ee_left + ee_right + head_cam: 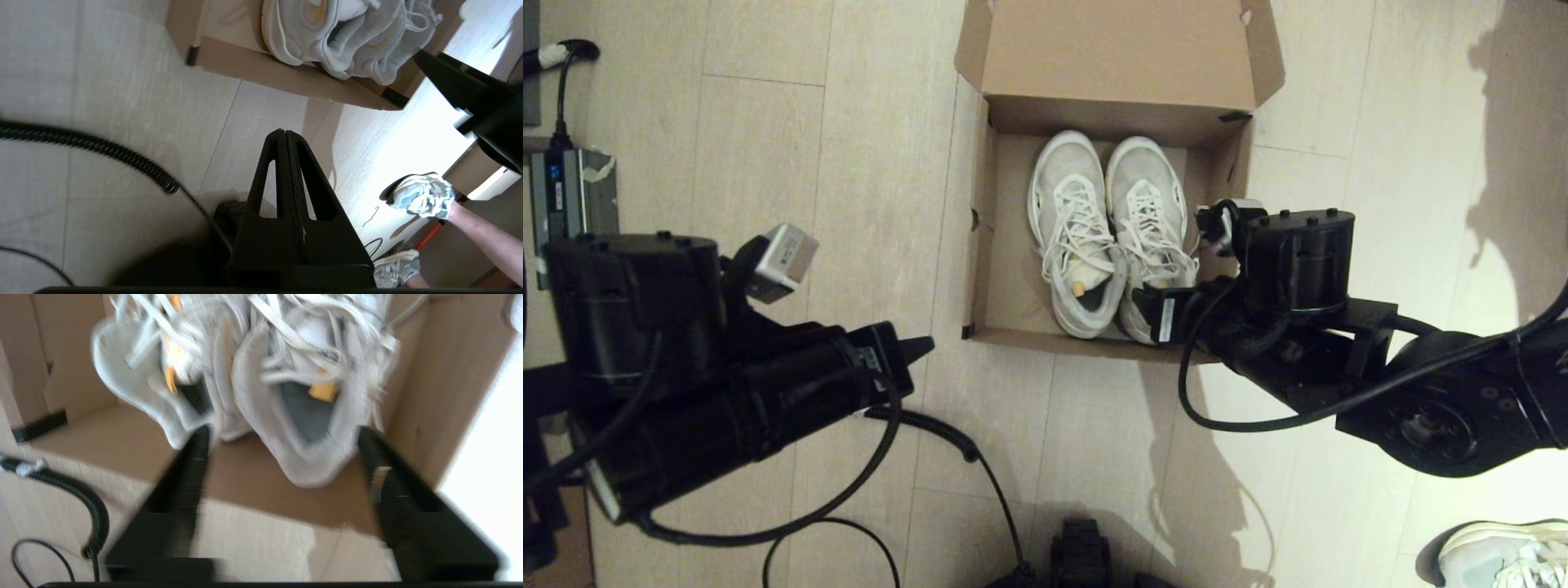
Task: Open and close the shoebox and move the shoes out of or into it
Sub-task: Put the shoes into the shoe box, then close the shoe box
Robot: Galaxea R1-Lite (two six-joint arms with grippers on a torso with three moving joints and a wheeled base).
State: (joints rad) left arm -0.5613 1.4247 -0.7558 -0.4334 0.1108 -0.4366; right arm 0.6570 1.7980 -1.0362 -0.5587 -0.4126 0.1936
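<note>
The brown shoebox [980, 245] stands open on the floor, its lid [1119, 49] folded back on the far side. The two white shoes [1072, 220] lie inside side by side, heels toward me. My right gripper [1168, 314] is open at the box's near right corner. In the right wrist view, the gripper [282, 432] has its fingers on either side of the right shoe's heel [310, 457], not closed on it. My left gripper [923, 347] hangs shut and empty over the floor, left of the box. The left wrist view shows its pads [286, 171] pressed together.
Two whitish sneakers are at the near right, worn on a person's feet. A grey power unit [572, 192] sits at the far left. A coiled black cable [931, 425] crosses the floor in front of the box.
</note>
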